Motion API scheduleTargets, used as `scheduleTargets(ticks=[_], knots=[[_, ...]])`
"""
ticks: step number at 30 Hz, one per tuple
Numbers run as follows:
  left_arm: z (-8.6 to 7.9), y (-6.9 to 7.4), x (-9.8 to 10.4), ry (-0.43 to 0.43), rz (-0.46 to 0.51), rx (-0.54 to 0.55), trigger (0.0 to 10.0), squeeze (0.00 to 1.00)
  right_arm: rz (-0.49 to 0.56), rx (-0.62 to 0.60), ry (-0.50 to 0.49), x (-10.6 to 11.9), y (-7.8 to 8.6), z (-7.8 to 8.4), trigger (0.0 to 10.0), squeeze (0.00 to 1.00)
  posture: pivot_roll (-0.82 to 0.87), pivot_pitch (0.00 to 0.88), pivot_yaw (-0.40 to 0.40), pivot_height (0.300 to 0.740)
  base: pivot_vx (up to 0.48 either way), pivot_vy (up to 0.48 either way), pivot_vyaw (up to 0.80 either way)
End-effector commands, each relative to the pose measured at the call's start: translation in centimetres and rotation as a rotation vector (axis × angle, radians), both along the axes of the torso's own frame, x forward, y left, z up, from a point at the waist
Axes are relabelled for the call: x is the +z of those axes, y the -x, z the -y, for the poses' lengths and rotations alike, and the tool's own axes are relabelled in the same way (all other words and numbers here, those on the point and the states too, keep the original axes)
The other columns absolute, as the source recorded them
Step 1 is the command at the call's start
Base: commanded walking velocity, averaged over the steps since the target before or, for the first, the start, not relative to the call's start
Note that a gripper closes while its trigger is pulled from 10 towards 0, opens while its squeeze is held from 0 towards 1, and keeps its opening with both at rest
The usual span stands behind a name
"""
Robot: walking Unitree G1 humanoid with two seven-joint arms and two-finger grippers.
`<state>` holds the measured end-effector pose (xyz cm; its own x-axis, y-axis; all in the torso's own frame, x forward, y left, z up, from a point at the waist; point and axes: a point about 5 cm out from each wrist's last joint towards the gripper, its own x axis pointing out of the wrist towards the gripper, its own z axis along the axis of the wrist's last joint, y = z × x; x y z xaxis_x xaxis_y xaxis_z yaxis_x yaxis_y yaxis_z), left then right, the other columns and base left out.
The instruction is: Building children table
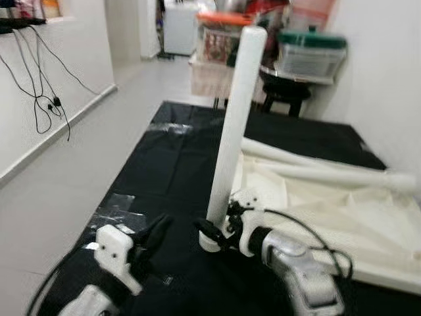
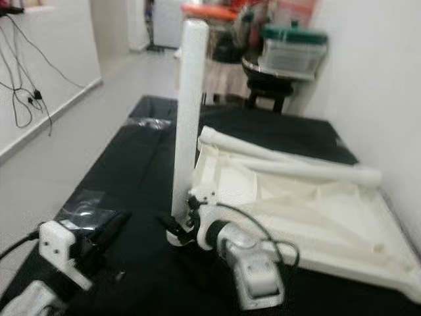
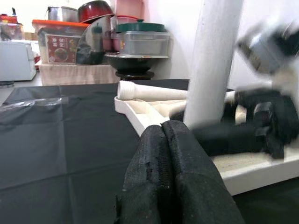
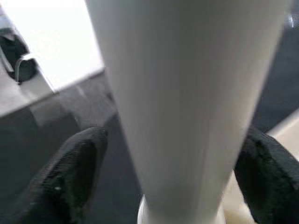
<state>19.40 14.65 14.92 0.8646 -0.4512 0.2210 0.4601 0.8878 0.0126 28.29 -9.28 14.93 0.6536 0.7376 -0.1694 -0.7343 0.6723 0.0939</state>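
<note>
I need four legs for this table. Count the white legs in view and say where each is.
3. One leg stands upright on a corner of the upturned tabletop, with the right gripper's open fingers around it near its base. Two legs lie on the upturned tabletop. A fourth may be hidden.

No readable text, brand, number or sign anywhere. The clear storage box with the orange lid [image 3: 60,41] carries a red printed label [image 3: 61,48] on its front, but the print is too small and blurred to read. The white appliance [image 3: 16,58] beside it shows no legible marking. The upright white table leg [image 1: 235,131], the upturned white tabletop [image 2: 316,210] and the black floor sheet [image 1: 164,171] bear no lettering.
</note>
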Motion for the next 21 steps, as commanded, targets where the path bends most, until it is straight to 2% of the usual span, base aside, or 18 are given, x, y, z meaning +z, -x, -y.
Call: scheduleTargets(ticks=[1, 2, 3, 4, 5, 10, 11, 17, 18, 19, 21], knots=[[0.1, 0.0, -0.4, -0.005, -0.02, -0.004, 10.0, 0.0, 0.069, 0.178, -0.051, 1.5, -0.1, -0.2, 10.0, 0.47, -0.01, 0.0, -0.11, 0.74, 0.0, 0.0, 0.0], [0.2, 0.0, -0.5, -0.005, -0.02, -0.007, 10.0, 0.0, 0.101, 0.304, -0.047, 2.3, -0.3, 0.1, 10.0, 0.0, -0.01, 0.0, -0.11, 0.74, 0.0, 0.0, 0.0], [0.2, 0.0, -0.5, -0.004, -0.02, -0.008, 10.0, 0.0, 0.121, 0.385, -0.04, 2.7, -0.5, 0.4, 10.0, 0.0, -0.01, 0.0, -0.11, 0.74, 0.0, 0.0, 0.0], [0.2, 0.0, -0.5, -0.004, -0.02, -0.008, 10.0, 0.0, 0.121, 0.385, -0.04, 2.7, -0.5, 0.4, 10.0, 0.0, -0.01, 0.0, -0.11, 0.74, 0.0, 0.0, 0.0], [0.3, -0.1, -0.6, -0.004, -0.02, -0.008, 10.0, 0.0, 0.127, 0.573, -0.001, 3.2, -1.0, 1.1, 10.0, 0.0, 0.0, 0.0, -0.113, 0.74, 0.0, 0.0, 0.0], [0.4, -0.1, -0.7, -0.005, -0.02, -0.007, 10.0, 0.0, 0.105, 0.666, 0.011, 3.6, -1.6, 1.6, 10.0, 0.0, 0.01, 0.0, -0.116, 0.74, 0.0, 0.0, 0.0], [0.4, -0.1, -0.7, -0.005, -0.021, -0.004, 10.0, 0.0, 0.068, 0.693, -0.022, 4.2, -3.1, 1.6, 10.0, 0.0, 0.01, 0.0, -0.119, 0.74, 0.0, 0.0, 0.0], [0.4, -0.1, -0.8, -0.006, -0.021, -0.003, 10.0, 0.0, 0.032, 0.72, -0.045, 4.6, -4.1, 1.5, 10.0, 0.0, 0.02, 0.0, -0.122, 0.74, 0.0, 0.0, 0.0], [0.5, -0.1, -0.8, -0.006, -0.021, -0.003, 10.0, 0.0, 0.023, 0.728, -0.054, 4.7, -4.3, 1.5, 1.5, 0.0, 0.02, 0.0, -0.122, 0.74, 0.0, 0.0, 0.0], [0.5, 0.0, -0.8, -0.006, -0.021, -0.003, 10.0, 0.0, 0.016, 0.739, -0.066, 4.8, -4.4, 1.6, 0.0, 0.0, 0.02, 0.0, -0.123, 0.74, 0.0, 0.0, 0.0], [0.5, 0.0, -0.8, -0.006, -0.021, -0.003, 10.0, 0.0, 0.014, 0.745, -0.073, 4.9, -4.5, 1.7, 0.0, 0.0, 0.02, 0.0, -0.122, 0.74, 0.0, 0.0, 0.0]])
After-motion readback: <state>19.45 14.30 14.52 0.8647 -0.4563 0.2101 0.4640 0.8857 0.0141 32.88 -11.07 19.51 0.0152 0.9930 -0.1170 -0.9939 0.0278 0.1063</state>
